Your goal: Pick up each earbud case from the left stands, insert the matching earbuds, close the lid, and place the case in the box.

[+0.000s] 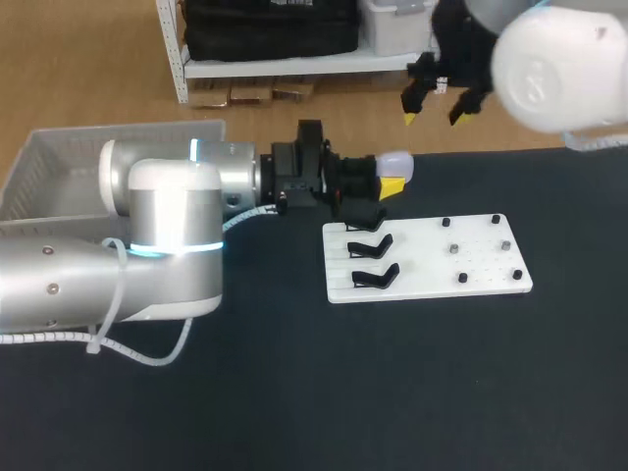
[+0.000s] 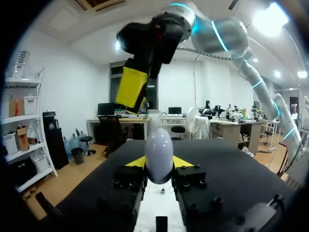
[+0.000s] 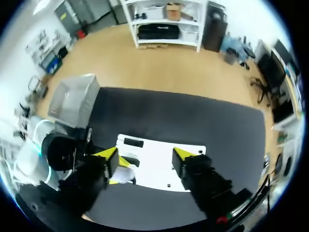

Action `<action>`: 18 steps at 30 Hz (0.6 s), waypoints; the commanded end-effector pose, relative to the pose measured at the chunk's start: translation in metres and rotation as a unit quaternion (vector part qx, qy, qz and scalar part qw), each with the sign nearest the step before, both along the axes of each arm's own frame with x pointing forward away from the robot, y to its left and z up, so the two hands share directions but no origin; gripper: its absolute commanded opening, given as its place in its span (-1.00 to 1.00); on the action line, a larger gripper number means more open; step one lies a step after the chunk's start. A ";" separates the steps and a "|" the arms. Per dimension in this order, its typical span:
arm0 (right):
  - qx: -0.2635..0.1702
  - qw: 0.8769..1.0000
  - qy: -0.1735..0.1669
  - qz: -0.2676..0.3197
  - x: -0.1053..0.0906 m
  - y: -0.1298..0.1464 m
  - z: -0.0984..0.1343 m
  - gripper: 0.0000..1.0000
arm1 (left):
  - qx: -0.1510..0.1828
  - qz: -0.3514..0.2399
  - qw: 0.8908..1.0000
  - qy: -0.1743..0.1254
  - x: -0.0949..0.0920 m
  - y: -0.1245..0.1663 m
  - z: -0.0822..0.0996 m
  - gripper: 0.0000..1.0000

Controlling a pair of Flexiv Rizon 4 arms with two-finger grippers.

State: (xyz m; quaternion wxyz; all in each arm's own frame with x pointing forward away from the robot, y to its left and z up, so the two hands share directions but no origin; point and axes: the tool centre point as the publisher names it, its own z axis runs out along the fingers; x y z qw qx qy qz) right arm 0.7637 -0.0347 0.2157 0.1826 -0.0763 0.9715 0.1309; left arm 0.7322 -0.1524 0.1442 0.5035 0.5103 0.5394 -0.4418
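My left gripper [image 1: 390, 183] is shut on a pale rounded earbud case [image 1: 396, 165], held in the air just behind the white stand board [image 1: 432, 285]. In the left wrist view the earbud case [image 2: 159, 153] stands upright between the yellow fingertips [image 2: 137, 162], lid closed. My right gripper [image 1: 433, 106] hangs higher up, behind the case, open and holding nothing. In the right wrist view its fingers [image 3: 109, 155] stand wide apart above the board [image 3: 159, 162], and the case [image 3: 124, 176] shows under one finger. Three black stands [image 1: 373, 261] on the board's left side hold nothing.
Several small dark and grey pieces [image 1: 454, 249] sit on the board's right half. A grey open basket [image 1: 59, 167] stands at the table's far left, behind my left arm [image 1: 167, 231]. Dark table surface [image 1: 412, 392] lies in front of the board.
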 end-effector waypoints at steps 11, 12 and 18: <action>0.053 0.994 -0.074 -0.053 -0.012 -0.008 -0.003 1.00 | 0.017 0.024 0.998 -0.053 0.017 0.157 0.029 -1.00; 0.053 0.994 -0.074 -0.053 -0.012 -0.008 -0.003 1.00 | 0.023 0.028 0.998 -0.060 0.019 0.168 0.032 -1.00; 0.053 0.994 -0.074 -0.053 -0.012 -0.008 -0.003 1.00 | 0.032 0.071 0.994 -0.081 0.028 0.230 0.032 -1.00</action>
